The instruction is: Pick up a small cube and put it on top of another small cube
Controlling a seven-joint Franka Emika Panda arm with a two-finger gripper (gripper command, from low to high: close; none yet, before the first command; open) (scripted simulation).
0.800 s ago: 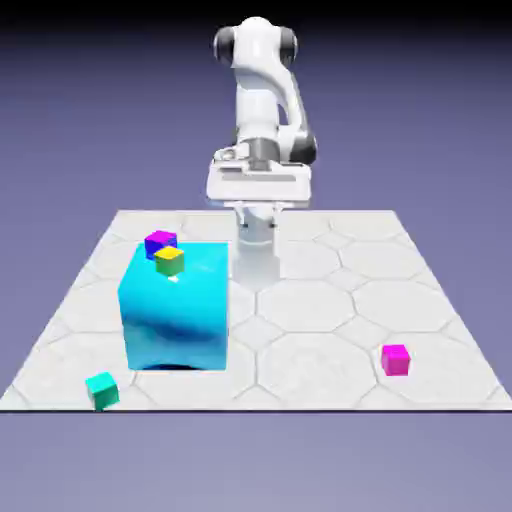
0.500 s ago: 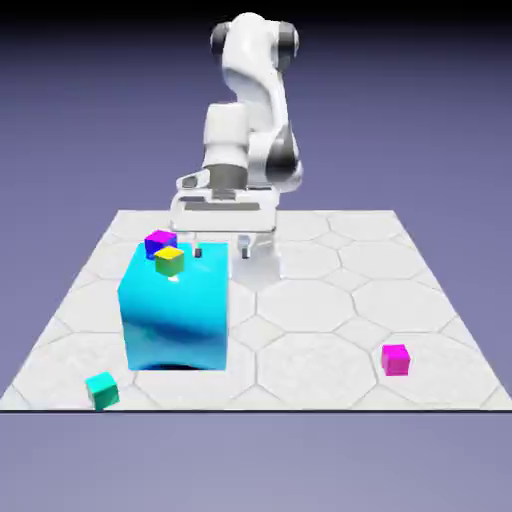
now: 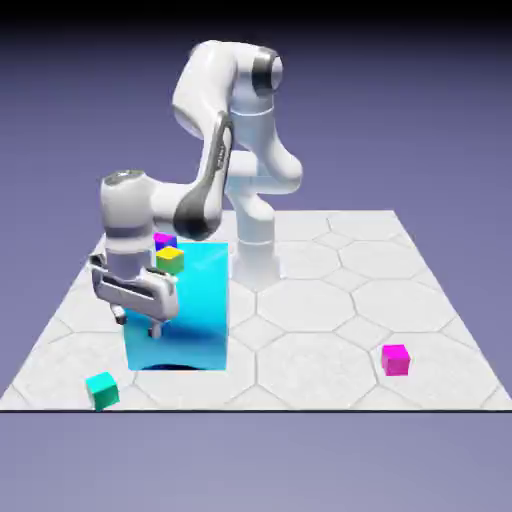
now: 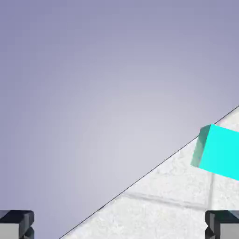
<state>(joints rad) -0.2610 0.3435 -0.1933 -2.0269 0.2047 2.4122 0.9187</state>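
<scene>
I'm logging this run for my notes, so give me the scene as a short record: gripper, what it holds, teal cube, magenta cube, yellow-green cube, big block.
gripper: open, over the exterior view's left part of the table
held: nothing
teal cube: on the table near its front edge, at the exterior view's left
magenta cube: on the table, toward the exterior view's right
yellow-green cube: seen against the big block's upper part
big block: cyan, partly hidden by the gripper

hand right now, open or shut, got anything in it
Hand: open, holding nothing; the teal cube lies on the table, outside the fingertips.
</scene>
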